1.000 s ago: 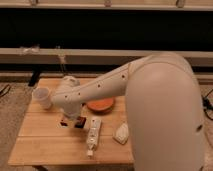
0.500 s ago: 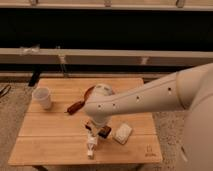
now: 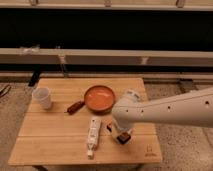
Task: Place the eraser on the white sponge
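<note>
1. Your gripper [image 3: 121, 134] is low over the near right part of the wooden table [image 3: 55, 145], just right of the white tube [image 3: 93, 134] and nearer than the orange pan [image 3: 99, 98].
2. The eraser [image 3: 124, 137] shows as a dark block right at the gripper's tip. You cannot tell from this view whether the gripper is clamped on it or has let it go.
3. The white sponge [image 3: 110, 128] is mostly hidden under the wrist. The pale patch at the gripper's left edge is probably its corner, so judge the eraser as over or on it, not confirmed seated.
4. Risks from here:
   - If the eraser sits off-centre, it may tip off the soft sponge onto the table when freed.
   - If you lift before it is fully released, it could be dragged along, or the sponge shifted.
   - If you swing left on retreat, the arm [image 3: 170, 112] could knock the tube. The white cup [image 3: 42, 97] is well apart and safe.
</note>
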`<state>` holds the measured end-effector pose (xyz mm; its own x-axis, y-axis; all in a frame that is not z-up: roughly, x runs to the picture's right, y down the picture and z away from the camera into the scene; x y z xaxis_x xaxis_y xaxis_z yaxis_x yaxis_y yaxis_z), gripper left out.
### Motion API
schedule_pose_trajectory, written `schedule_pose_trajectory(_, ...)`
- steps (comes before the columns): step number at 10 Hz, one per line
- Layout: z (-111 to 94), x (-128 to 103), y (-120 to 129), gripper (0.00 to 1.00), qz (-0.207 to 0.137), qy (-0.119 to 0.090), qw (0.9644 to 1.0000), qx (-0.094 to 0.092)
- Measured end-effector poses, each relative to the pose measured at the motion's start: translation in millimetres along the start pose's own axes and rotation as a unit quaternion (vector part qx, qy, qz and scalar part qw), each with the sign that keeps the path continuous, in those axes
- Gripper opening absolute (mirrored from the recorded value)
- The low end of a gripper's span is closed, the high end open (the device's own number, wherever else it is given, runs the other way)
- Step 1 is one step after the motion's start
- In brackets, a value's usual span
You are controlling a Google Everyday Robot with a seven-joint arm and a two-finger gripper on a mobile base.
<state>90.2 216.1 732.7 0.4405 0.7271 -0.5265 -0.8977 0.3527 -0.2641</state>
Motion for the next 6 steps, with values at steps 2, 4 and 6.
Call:
schedule_pose_trajectory(2, 9, -2, -15, 0.0, 0.031, 0.001, 0.9995, -0.001)
schedule_pose_trajectory(4, 16, -9, -18, 0.0, 0.036, -0.001, 0.9994, 0.0)
schedule_pose_trajectory(6, 22, -11, -19, 0.0, 0.038, 0.0, 0.9993, 0.001)
